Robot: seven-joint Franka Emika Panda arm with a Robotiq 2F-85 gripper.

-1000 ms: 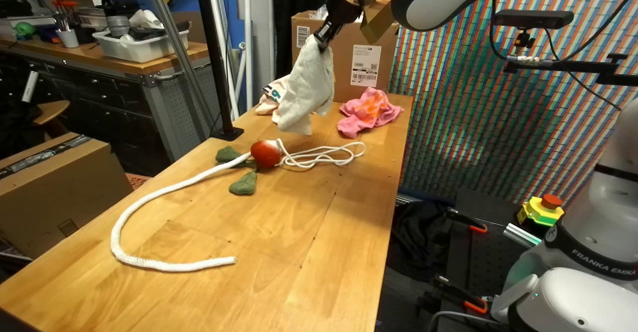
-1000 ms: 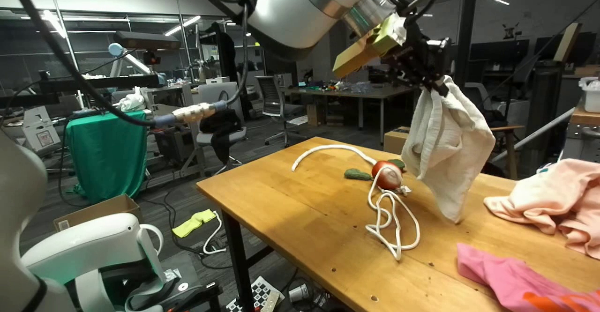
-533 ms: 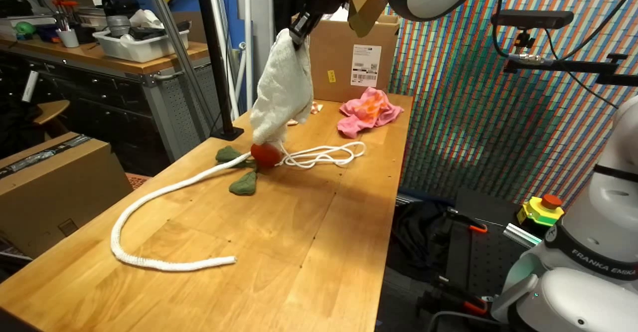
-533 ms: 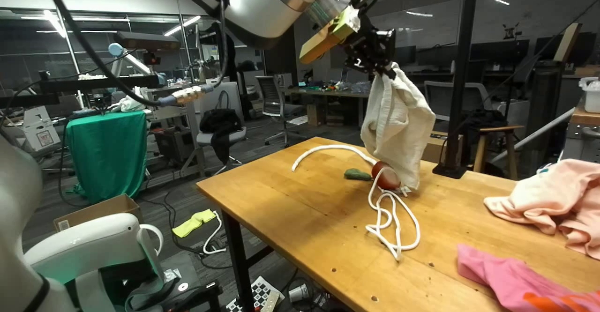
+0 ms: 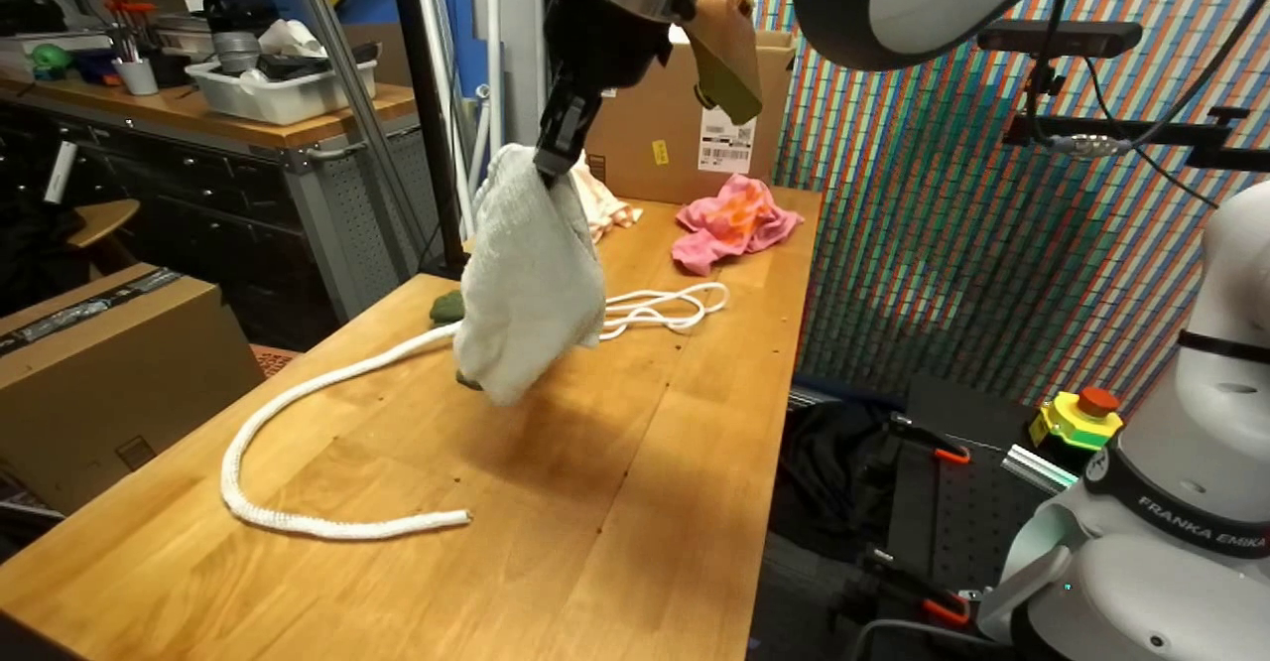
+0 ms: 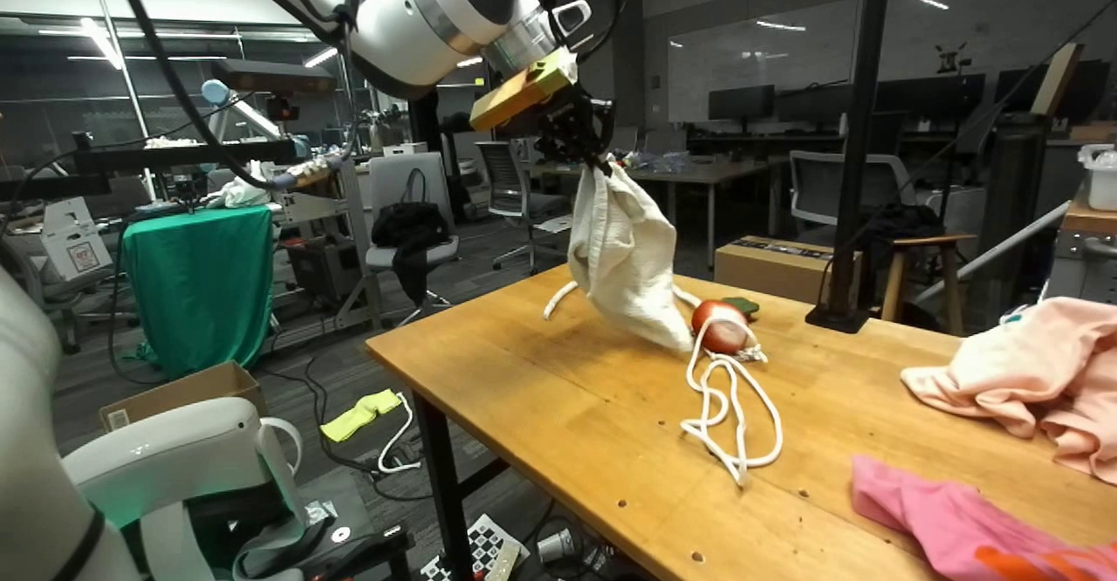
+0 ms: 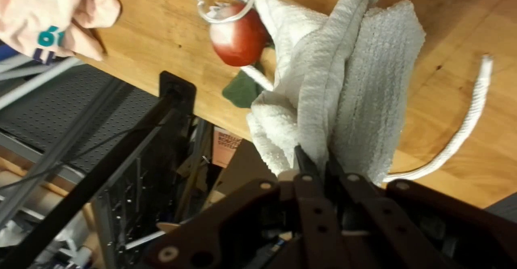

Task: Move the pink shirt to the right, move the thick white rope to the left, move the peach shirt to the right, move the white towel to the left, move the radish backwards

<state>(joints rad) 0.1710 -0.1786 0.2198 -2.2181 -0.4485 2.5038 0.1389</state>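
The white towel (image 5: 531, 274) has swung past the radish (image 7: 240, 40) since the earlier frame, away from the peach shirt (image 6: 1030, 358) and towards the free end of the thick white rope (image 5: 337, 528); the rope, radish, peach shirt and pink shirt (image 5: 734, 222) lie where they were. The gripper (image 7: 317, 158) pinches a gathered fold at the towel's top, jaws pressed nearly together, and the rest hangs over the wooden table (image 5: 595, 582). In an exterior view the towel (image 6: 624, 258) reaches down just beside the radish; whether they touch I cannot tell.

It looks like light, limp terry cloth: nothing to break, and its rough loops should resist slipping. The loose lower part is likely to sway, though, and could drag over the radish or rope, so it probably wants lowering gently before release. The folded hold at the top seems sound. The radish appears a light, soft toy, best taken across its round red body, minding the thin white cord (image 6: 741, 468) looped over it.

Beyond the pink shirt stands a labelled cardboard box (image 5: 635, 115), most of its top hidden by the arm (image 5: 923, 1). On the workbench (image 5: 164, 108), a white plastic bin (image 5: 278, 105) holds a grey vessel (image 5: 236, 54), a crumpled white item (image 5: 291, 38) and dark objects (image 5: 322, 58) too unclear to name; beside it a white cup (image 5: 136, 76) holds slender tools (image 5: 126, 46).
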